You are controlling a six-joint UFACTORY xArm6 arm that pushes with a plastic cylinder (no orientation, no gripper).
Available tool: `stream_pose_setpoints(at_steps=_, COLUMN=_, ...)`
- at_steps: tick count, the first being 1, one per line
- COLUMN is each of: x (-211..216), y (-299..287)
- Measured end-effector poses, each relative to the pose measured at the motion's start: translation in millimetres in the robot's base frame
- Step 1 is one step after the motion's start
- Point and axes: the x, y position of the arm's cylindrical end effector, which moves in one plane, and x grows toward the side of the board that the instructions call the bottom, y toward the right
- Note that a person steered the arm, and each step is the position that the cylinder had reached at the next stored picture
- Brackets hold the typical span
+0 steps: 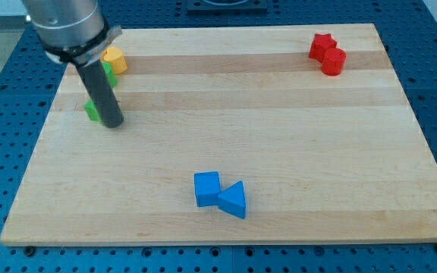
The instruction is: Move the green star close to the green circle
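tip: my tip (113, 123) rests on the board, bare, clamping nothing
green star: a green block (92, 111), shape mostly hidden, touching the tip's left side
green circle: likely the green piece (108, 73) under the yellow block (114, 58), toward the view's top
push: upward, slightly right

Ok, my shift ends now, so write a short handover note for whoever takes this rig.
My tip rests on the board at the view's upper left. A green block, mostly hidden by the rod, touches its left side. Another green block sits just above, beside the yellow block; neither shape is clear. The greens are near each other but apart. Left: close that gap.
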Motion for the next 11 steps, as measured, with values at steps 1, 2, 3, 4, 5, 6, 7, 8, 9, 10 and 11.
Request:
stream_pose_setpoints(at_steps=1, x=-7, y=-3)
stream_pose_setpoints(at_steps=2, x=-3, y=-11)
stream_pose_setpoints(at_steps=3, x=19, y=-12)
stream_pose_setpoints(at_steps=4, x=35, y=-12)
stream_pose_setpoints(at_steps=5, x=36, y=-23)
stream_pose_setpoints(at_steps=6, x=36, y=-59)
stream_pose_setpoints(at_steps=7, x=34, y=-61)
stream_pose_setpoints(at_steps=8, x=-12, y=-61)
stream_pose_setpoints(at_steps=9, x=-23, y=-61)
stream_pose_setpoints(at_steps=10, x=-25, y=-61)
stream_pose_setpoints(at_steps=11, x=-25, y=-61)
